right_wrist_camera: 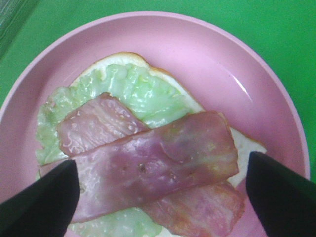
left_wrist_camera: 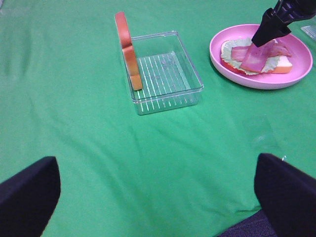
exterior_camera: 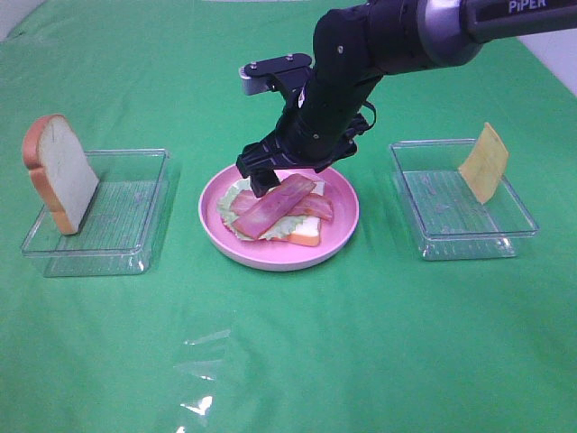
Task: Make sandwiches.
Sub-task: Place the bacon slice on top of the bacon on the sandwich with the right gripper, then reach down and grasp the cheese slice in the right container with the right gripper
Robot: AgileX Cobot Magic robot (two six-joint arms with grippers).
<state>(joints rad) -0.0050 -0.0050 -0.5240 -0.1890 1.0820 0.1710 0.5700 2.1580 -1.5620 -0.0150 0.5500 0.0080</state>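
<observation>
Open green cloth surface (exterior_camera: pixel 361 343) is seen around the round pink plate (exterior_camera: pixel 341 233); glossy bacon strips (exterior_camera: pixel 275 206) are straddled by the released right gripper (right_wrist_camera: pixel 160 165).

Bright, even light, soft shadows, mostly sharp.

The high camera looks down on the whole desk (exterior_camera: pixel 361 343). The left wrist camera sees the plate (left_wrist_camera: pixel 256 83) from afar, the right one close, probably straight above; all share it.

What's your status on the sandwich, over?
Left gripper open, empty. Right gripper open over bacon atop sandwich. Cheese, bread slice in trays. Nothing blocking.
</observation>
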